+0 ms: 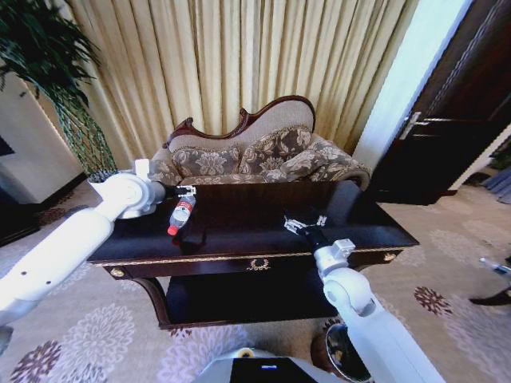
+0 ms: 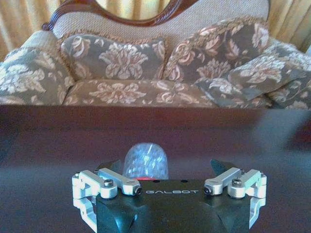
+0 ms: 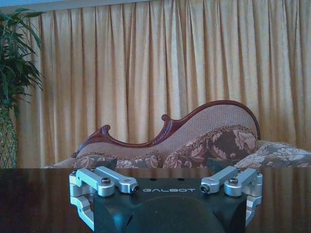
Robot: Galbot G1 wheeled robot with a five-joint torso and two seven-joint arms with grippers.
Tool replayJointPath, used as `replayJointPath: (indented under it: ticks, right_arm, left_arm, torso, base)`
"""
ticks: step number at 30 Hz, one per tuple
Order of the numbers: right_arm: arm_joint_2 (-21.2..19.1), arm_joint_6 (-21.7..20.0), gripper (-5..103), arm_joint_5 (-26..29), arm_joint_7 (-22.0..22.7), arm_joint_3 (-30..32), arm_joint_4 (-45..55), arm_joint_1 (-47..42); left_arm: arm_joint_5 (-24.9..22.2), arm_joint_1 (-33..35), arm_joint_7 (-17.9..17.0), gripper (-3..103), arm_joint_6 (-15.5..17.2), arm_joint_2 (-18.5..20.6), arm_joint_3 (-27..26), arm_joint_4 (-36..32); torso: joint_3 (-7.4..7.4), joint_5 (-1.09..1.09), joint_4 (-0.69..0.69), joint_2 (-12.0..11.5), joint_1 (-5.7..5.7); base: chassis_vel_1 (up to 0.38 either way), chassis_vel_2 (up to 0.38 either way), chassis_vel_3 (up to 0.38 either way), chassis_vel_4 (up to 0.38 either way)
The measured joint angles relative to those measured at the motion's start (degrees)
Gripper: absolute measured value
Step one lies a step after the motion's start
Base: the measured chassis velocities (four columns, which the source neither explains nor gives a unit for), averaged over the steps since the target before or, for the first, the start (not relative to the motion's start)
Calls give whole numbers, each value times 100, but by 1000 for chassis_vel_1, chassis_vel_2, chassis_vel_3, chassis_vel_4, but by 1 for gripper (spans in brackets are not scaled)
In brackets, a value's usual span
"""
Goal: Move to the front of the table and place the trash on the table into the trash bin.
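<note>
The robot stands at the front of the table [image 1: 239,239], its gold emblem directly below the head camera, so the driving part of the task looks finished. What is left is the clearing itself.

The left gripper [image 1: 185,191] reaches in over the table's left side and sits right at the base of the plastic bottle [image 1: 180,215], which appears to lie on the glossy top with its red cap toward the front edge. In the left wrist view the bottle's rounded clear base [image 2: 145,162] shows between the two finger linkages, which are spread wide — the jaws look open around the bottle's end rather than closed on it, though the fingertips themselves are hidden below the gripper body. I judge the grasp is being set up, not yet made.

The right gripper [image 1: 305,224] hovers low over the table's right half with nothing in it; its linkages in the right wrist view are likewise spread, so it reads as open and empty.

The trash bin [image 1: 339,355] is just visible on the carpet near the table's front right corner, partly hidden behind the right arm. Something light-coloured can be seen inside it from here — the bottle, at least, still has to be lifted and carried over. Smaller scraps cannot be made out on the dark top.
</note>
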Motion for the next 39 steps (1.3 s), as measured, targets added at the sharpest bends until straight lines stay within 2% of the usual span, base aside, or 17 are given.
replayJointPath:
  ticks: [6,23,39]
  right_arm:
    - [74,31,100,-104,-5,-156,-61,21]
    - [24,34,100,-97,5,-56,-11,-31]
    - [53,39,100,-153,16,-216,-104,23]
  left_arm:
    - [-304,107,-219,100,-3,116,-85,-96]
    - [-511,191,-286,100,-3,29,21,-64]
    - [-553,382,-287,100,-3,-31,-20,36]
  torso:
    - [0,0,-1,0,0]
    - [0,0,-2,0,0]
    - [0,0,-2,0,0]
  base:
    - [0,0,0,0]
    - [0,0,0,0]
    - [0,0,0,0]
